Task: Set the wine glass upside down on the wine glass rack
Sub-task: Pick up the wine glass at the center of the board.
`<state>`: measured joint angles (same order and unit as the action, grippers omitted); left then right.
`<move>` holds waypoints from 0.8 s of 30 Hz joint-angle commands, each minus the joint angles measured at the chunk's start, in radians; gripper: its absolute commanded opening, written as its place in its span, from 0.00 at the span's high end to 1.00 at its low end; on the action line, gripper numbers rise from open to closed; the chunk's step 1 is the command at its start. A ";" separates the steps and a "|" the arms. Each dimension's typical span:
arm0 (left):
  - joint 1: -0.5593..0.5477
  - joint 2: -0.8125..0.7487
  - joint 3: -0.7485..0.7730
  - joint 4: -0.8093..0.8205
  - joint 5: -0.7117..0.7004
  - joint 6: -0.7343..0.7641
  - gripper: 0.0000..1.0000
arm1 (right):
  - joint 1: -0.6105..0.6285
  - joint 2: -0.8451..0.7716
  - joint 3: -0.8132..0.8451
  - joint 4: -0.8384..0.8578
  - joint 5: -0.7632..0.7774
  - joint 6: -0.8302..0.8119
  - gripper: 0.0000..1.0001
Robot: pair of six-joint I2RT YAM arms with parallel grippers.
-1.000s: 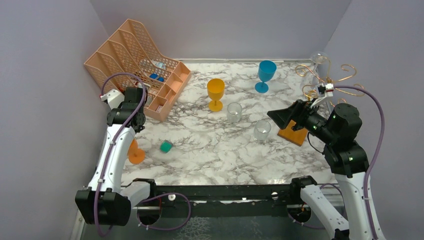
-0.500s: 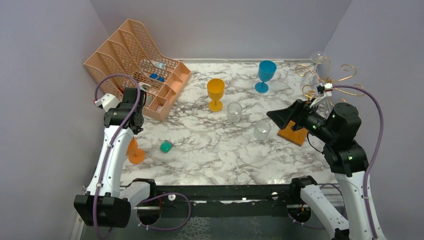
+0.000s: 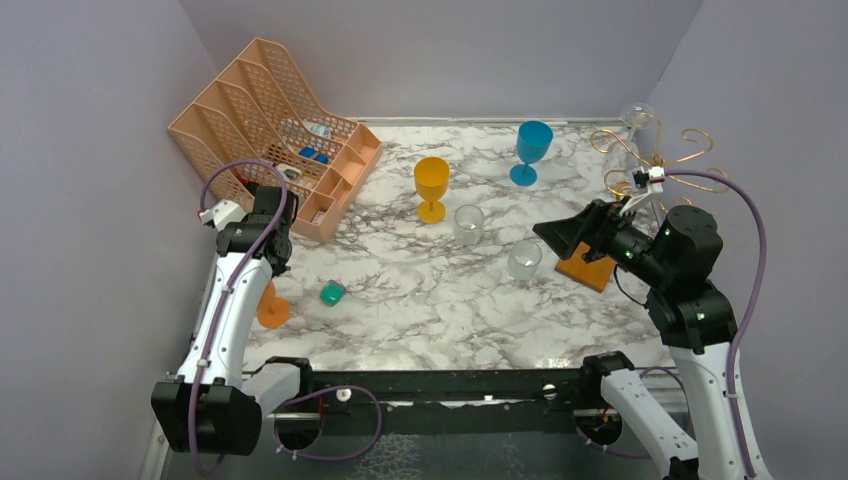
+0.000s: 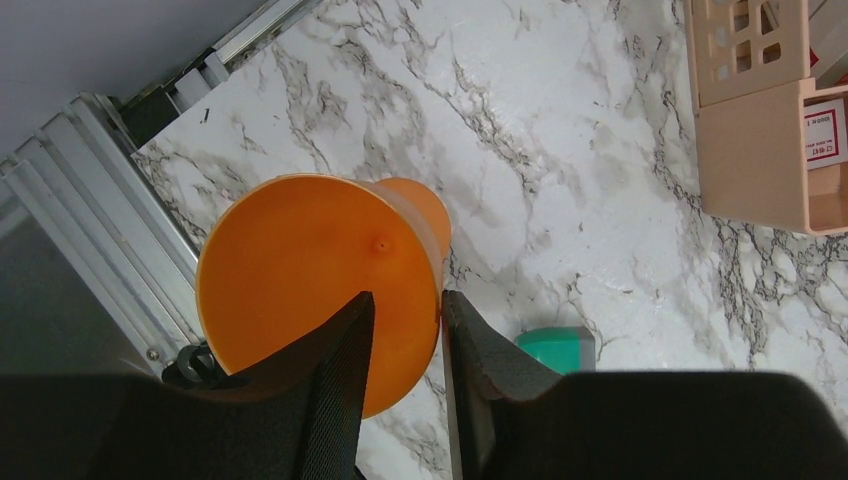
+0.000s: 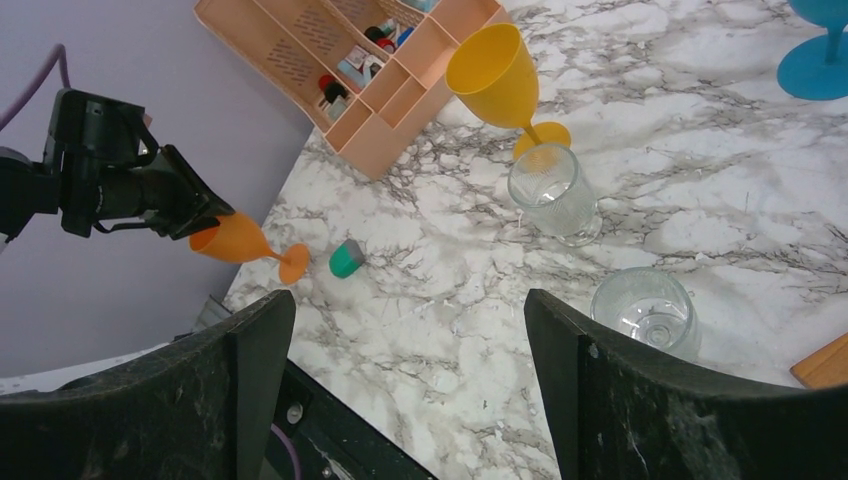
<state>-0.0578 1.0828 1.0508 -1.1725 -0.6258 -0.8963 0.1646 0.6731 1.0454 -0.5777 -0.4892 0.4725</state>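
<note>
My left gripper (image 4: 405,345) is closing on the rim of an orange wine glass (image 4: 300,270), one finger inside the bowl and one outside. The glass (image 5: 240,242) stands upright on the table's near-left corner, its foot (image 5: 293,262) on the marble. It also shows in the top view (image 3: 270,306). The wine glass rack (image 3: 650,150), gold wire on an orange-brown base (image 3: 588,268), stands at the far right. My right gripper (image 5: 410,310) is open and empty, held above the table beside the rack's base.
A yellow wine glass (image 3: 432,185), a blue wine glass (image 3: 533,150), two clear tumblers (image 3: 468,224) (image 3: 523,260) and a small teal cup (image 3: 333,292) stand on the marble. A peach mesh organiser (image 3: 275,130) fills the far left. A clear glass (image 3: 638,118) is at the rack.
My left wrist has shifted slightly back and forth and now sits a little nearer, with the orange glass staying at the near left. The right arm has not moved.
</note>
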 commanded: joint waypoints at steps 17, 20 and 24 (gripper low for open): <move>0.007 -0.038 -0.002 0.019 0.014 0.022 0.88 | 0.006 0.001 -0.022 0.032 -0.057 0.016 0.17; 0.007 -0.043 0.006 0.018 0.014 0.032 0.97 | 0.006 0.005 -0.021 0.030 -0.061 0.015 0.17; 0.007 -0.052 0.018 0.011 0.003 0.037 1.00 | 0.006 0.012 -0.018 0.026 -0.067 0.016 0.18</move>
<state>-0.0582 1.0584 1.0328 -1.1576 -0.6136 -0.8738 0.1646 0.6762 1.0290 -0.5705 -0.5243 0.4820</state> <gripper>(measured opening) 0.017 0.822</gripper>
